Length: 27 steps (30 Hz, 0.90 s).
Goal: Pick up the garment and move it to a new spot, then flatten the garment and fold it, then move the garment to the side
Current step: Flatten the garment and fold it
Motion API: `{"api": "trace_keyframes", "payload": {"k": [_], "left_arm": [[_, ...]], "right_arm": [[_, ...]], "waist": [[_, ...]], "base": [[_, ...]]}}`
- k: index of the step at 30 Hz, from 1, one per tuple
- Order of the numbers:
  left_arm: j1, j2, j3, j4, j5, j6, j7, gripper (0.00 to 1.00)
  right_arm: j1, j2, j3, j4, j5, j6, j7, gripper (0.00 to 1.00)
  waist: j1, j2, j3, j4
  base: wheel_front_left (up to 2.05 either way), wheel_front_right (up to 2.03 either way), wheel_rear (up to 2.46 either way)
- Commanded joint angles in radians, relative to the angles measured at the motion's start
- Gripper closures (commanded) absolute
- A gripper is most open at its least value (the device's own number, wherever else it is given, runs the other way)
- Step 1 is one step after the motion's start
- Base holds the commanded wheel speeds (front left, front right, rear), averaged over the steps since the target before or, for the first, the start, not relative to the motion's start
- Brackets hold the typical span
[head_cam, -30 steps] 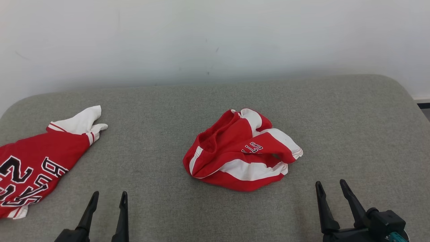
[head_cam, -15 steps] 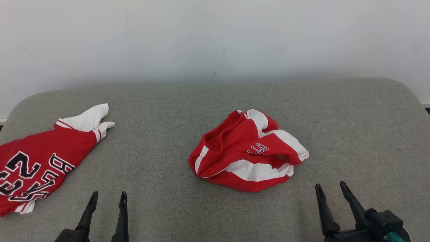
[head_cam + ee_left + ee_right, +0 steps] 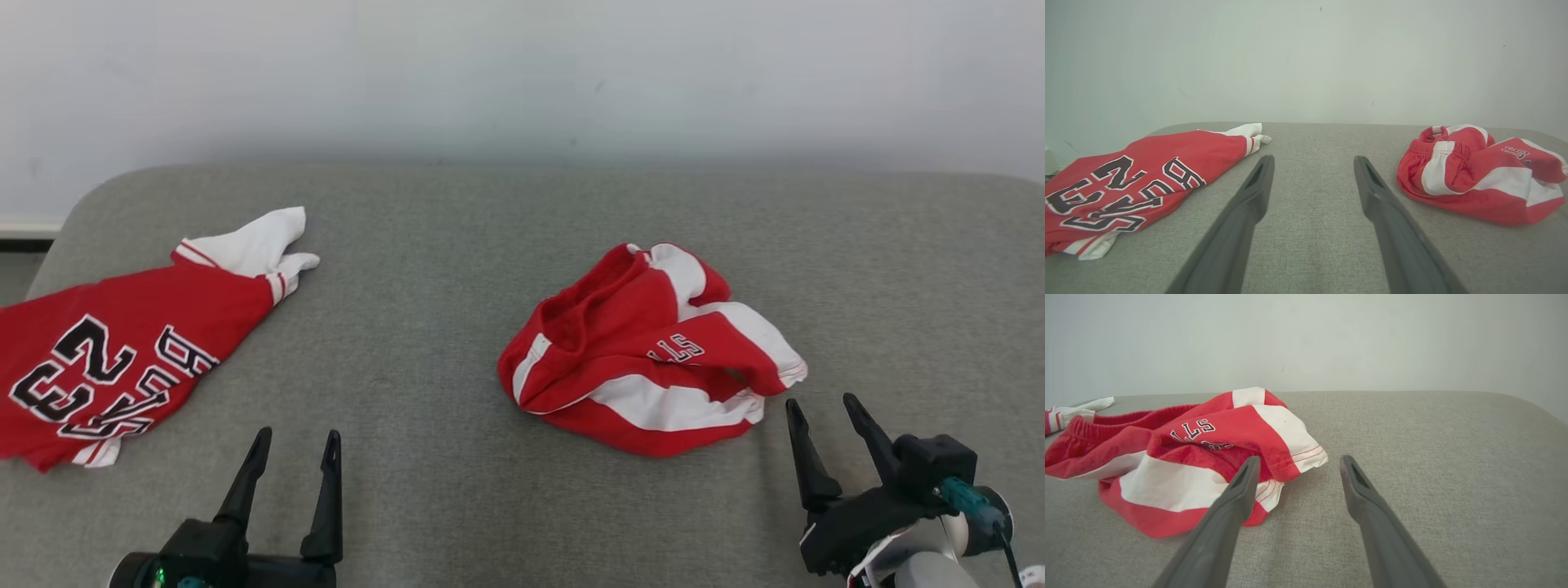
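Grey fabric surface (image 3: 457, 245) below a white wall (image 3: 522, 73). On the left side, the jersey (image 3: 122, 343), spread lettering-up, white sleeve (image 3: 253, 241) pointing far. Centre right, bunched red-and-white shorts (image 3: 645, 351), well apart from it. Near left: left gripper (image 3: 297, 433), spread wide, holding nothing, near the jersey. Near right: right gripper (image 3: 820, 399), likewise wide and empty, just beside the shorts.

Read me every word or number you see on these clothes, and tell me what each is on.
"23": on the jersey, upside down in the head view.
"B": same jersey, beside the number; the letters after it are creased, unreadable.
"LLS": on the bunched red garment; the word's start is hidden in a fold.
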<state>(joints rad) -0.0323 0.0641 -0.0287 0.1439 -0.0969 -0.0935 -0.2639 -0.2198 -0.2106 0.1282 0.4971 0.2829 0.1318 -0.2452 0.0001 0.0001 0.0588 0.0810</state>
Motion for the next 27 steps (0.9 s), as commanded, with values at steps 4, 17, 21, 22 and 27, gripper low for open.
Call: {"api": "trace_keyframes", "payload": {"k": [4,17,21,22,27], "left_arm": [[-0.037,-0.007,-0.009,0.01,-0.001,-0.002,-0.001,0.0],[-0.054,-0.013,-0.009,0.029,0.001,-0.005,-0.001,0.0],[-0.037,-0.013,-0.001,0.039,0.003,-0.009,-0.001,0.0],[-0.034,-0.013,-0.003,0.041,0.004,-0.01,-0.001,0.0],[-0.019,-0.013,-0.009,0.051,-0.004,-0.016,-0.001,0.0]], "right_arm": [[-0.07,-0.012,0.024,0.103,0.037,-0.002,0.0,0.0],[-0.184,0.01,0.115,0.346,0.157,-0.002,-0.019,1.0],[-0.161,0.001,0.129,0.302,0.167,-0.002,-0.021,1.0],[-0.144,-0.003,0.13,0.274,0.16,-0.002,-0.021,1.0],[-0.023,-0.012,0.111,0.079,0.148,-0.002,-0.021,1.0]], "waist": [[-0.0001,-0.0001,0.06,0.073],[-0.0001,-0.0001,0.074,0.121],[-0.0001,-0.0001,0.05,0.079],[-0.0001,-0.0001,0.044,0.069],[-0.0001,-0.0001,0.005,0.012]], "base": [[0.0,0.0,0.0],[0.0,0.0,0.0],[0.0,0.0,0.0],[0.0,0.0,0.0],[0.0,0.0,0.0]]}}
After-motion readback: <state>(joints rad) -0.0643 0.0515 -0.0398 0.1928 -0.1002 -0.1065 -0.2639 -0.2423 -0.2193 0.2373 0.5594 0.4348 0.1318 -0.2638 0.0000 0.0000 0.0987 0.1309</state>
